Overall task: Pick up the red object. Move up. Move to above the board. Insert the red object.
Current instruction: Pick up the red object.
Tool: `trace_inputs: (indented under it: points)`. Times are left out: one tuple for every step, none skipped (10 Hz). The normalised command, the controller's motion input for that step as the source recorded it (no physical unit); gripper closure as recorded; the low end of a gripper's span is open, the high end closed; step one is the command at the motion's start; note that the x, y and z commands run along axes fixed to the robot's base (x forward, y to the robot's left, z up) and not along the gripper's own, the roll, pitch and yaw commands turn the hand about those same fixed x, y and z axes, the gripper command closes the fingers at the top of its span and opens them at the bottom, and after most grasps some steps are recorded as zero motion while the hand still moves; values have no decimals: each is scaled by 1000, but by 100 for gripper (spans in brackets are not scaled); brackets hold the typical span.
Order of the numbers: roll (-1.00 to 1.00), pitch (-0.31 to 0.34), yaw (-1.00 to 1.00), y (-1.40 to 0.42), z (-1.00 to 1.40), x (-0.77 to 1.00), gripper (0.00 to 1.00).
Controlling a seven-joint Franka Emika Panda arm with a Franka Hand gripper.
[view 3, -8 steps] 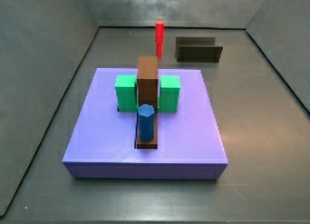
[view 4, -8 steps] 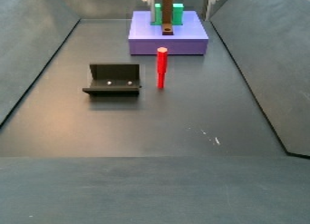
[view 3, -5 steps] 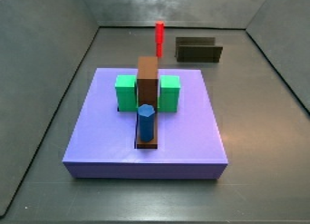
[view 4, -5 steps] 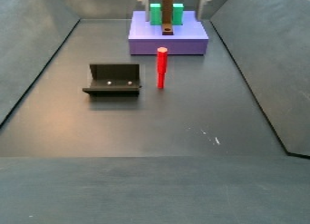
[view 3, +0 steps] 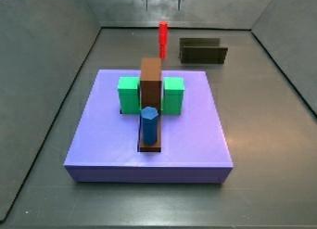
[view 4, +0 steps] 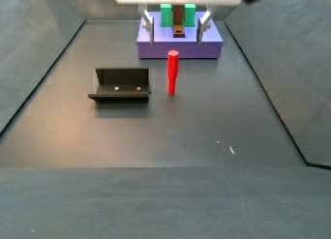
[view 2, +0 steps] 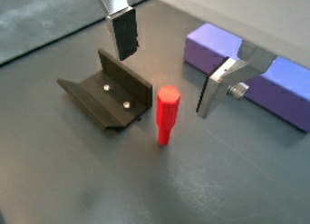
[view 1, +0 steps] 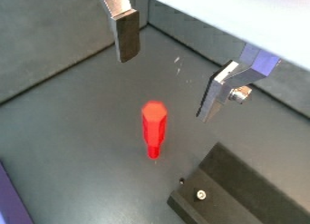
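Red object [view 4: 172, 72]: thin bright red rod standing upright on the dark floor, long axis vertical, top end up. In a side view [view 3: 162, 34] it stands beyond the far edge of the board, just left of the fixture. In both wrist views it is seen from above at a slant, its rounded top end [view 1: 152, 111] nearest the camera; nothing grips it.

Gripper [view 1: 164, 58]: above the red object, jaws spread wide, nothing between them. The two fingers, flat silver plates with dark pads [view 2: 122, 33], sit one to each side of the rod's top and clear of it. In a side view the fingertips [view 4: 177, 29] hang at the top of the picture, higher than the rod; in a side view only thin silver tips [view 3: 164, 1] show at the upper edge.

Board [view 3: 106, 145]: large flat lavender-purple slab lying on the floor, well apart from the red object. It carries a brown central strip [view 3: 151, 73], two green blocks [view 3: 129, 94] flanking the strip, and a blue peg [view 3: 148, 124] standing upright at the strip's near end.

Fixture [view 4: 122, 85]: dark L-shaped bracket on a base plate, on the floor just beside the red object, not touching it; two small pale spots show on its base plate.

Floor [view 4: 155, 136]: dark grey, enclosed by grey walls.
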Motion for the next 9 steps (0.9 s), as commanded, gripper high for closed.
trace_inputs:
  points:
    - [-164,-136,-14,-163,-346,89,0]
    - [-116,-141,-31,-174,-366,54,0]
    - [-23,-27,0,-300,-137,103,0]
    - [-46,-17,0,-157,-183,60,0]
    - [-23,-31,0,-86,-254,14,0]
    - [0,-6,0,0,-243,0,0]
    - [0,-10,0,43,-234,0,0]
    - [0,-9,0,51,-203,0,0]
    - [10,-7,0,51,-214,0,0]
